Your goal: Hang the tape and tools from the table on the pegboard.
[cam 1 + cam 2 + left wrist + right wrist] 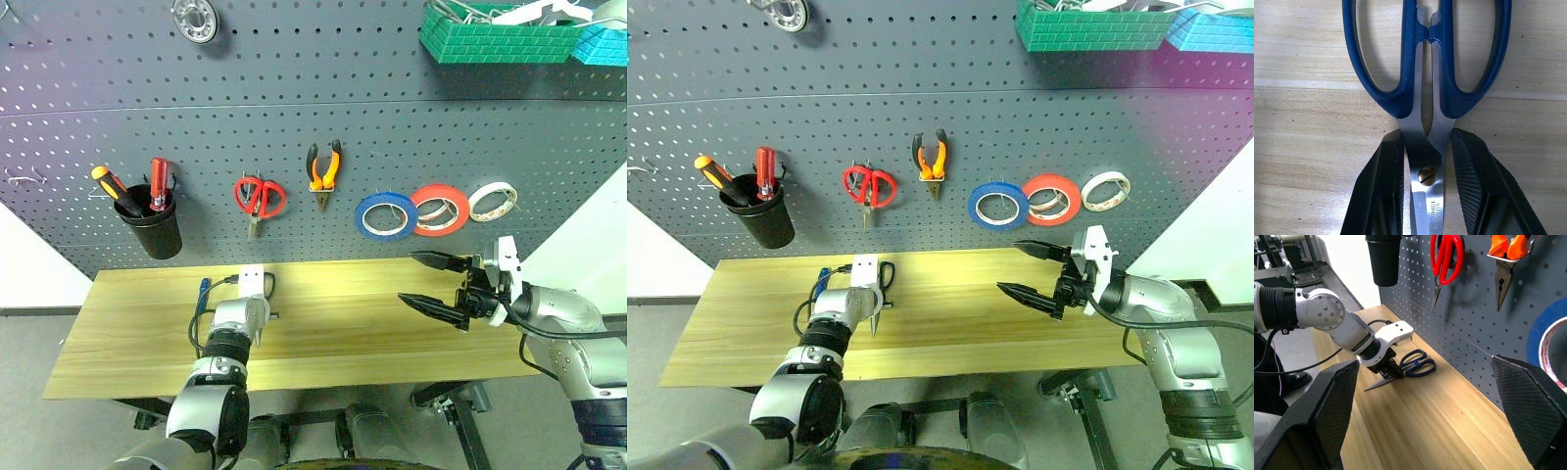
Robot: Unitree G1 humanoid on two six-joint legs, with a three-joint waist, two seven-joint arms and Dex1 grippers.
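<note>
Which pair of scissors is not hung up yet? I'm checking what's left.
The dark-handled scissors lie flat on the table, their blades between the fingers of the left claw. The red-handled scissors hang on the pegboard.

Premises present as a workshop or tool bench area. A dark grey pegboard (pixel 294 117) carries hung hand tools: red scissors (pixel 260 199), orange pliers (pixel 324 171), three tape rolls (pixel 436 210) and a black cup (pixel 153 225) of screwdrivers. Green and blue storage bins (pixel 500 39) hang above, and a plain wooden table (pixel 343 323) stands below on grey flooring.
</note>
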